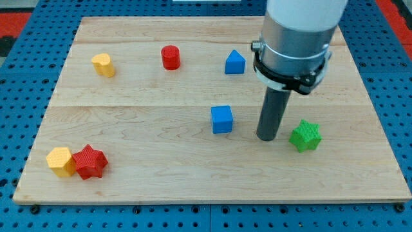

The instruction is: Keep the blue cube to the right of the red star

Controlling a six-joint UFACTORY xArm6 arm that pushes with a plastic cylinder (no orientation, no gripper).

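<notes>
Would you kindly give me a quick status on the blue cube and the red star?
My tip down between blue cube and green star, touching neither. Blue cube sits right of red star. Yellow block touches the star.

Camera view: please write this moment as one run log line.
my tip between blue cube and green star | touching neither | blue cube right of red star

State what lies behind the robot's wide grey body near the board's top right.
The grey body covers the wooden board there, so anything behind it is hidden. Beside it the blue triangular block shows; my tip stands below.
</notes>
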